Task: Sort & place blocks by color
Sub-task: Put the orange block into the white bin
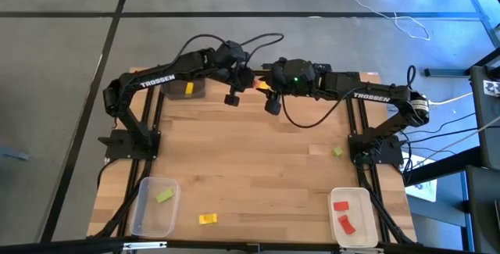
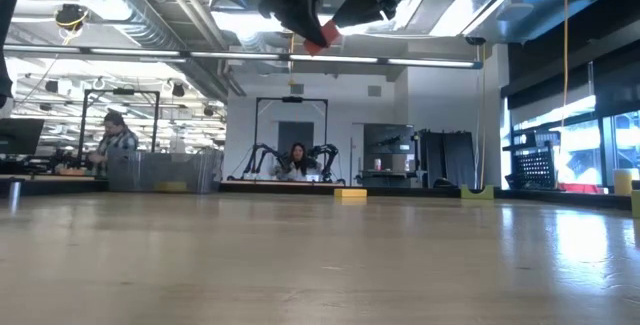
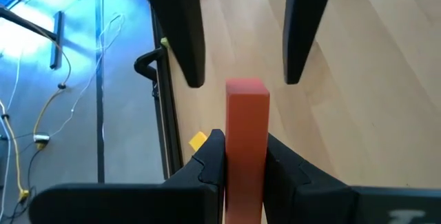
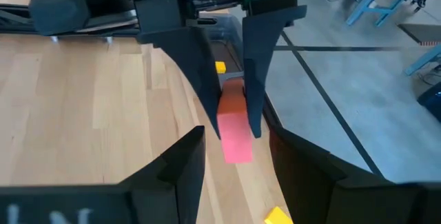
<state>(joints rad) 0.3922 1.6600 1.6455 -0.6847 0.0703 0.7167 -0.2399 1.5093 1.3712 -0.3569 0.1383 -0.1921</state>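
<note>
1. Left gripper (image 3: 244,158) — raised above the table's far edge, approx. 12 o'clock on the light wooden tabletop (image 1: 250,160) in the high view; fingers pinched on a red rectangular block (image 3: 246,148), which stands out past the fingertips.
2. Right gripper (image 4: 231,176) — faces the left one nose to nose at the same spot; fingers spread, one on each side of the red block's free end, not closed on it.
3. Low view: the red block shows high above the table, between dark gripper parts.
4. Clear plastic bin at 7 o'clock (image 1: 139,215) — holds one light green block (image 1: 163,196).
5. White plastic bin at 5 o'clock (image 1: 334,227) — holds two red blocks (image 1: 344,215).
6. Dark bin at approx. 11 o'clock (image 1: 197,92), partly under the left arm — holds a yellow block (image 1: 189,89).
7. Loose on the table: a yellow block (image 1: 207,219) near the front edge at approx. 6–7 o'clock, just beside the green block's bin; a small light green block (image 1: 337,152) at approx. 3 o'clock, near the right arm's base.
8. Room beyond the table, low view: two people (image 2: 297,161) at desks, far off.
</note>
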